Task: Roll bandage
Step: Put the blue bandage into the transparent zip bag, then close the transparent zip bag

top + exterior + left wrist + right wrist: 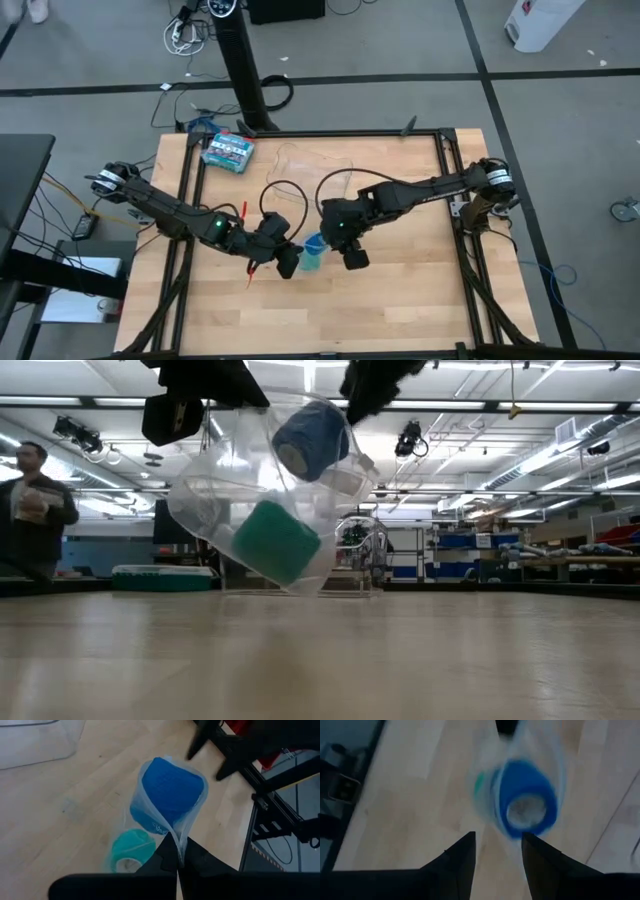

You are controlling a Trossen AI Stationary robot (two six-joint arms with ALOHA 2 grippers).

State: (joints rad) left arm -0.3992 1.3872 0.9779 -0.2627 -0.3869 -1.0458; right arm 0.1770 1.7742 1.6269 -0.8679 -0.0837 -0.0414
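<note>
— Clear plastic, that is what hangs nearest the low camera: a see-through bag [250, 500] lifted off the wooden table [400, 300], with the bandage [312, 440] as a blue roll high inside it and a teal-green roll [277, 540] lower down.

— Who has hold of the bag?

— The left gripper [177, 857]. Its fingers are pressed together on the bag's edge, as its own wrist view shows, with the blue roll just past them inside the plastic.

— And the right gripper [497, 845]?

— It sits just beside the bag, near the table's middle, fingers parted with a gap between them. Nothing lies between them; the blue roll shows beyond the tips, blurred.

— From above?

— Both grippers meet near the centre, the bag between them. Thin red ties stick out from the left arm.

— Farther back?

— A green-and-white printed box [228, 150] rests near the table's far left corner, and a clear tray [315, 165] lies beside it. Beyond the table, a person [35, 510] stands in the room at the left.
</note>
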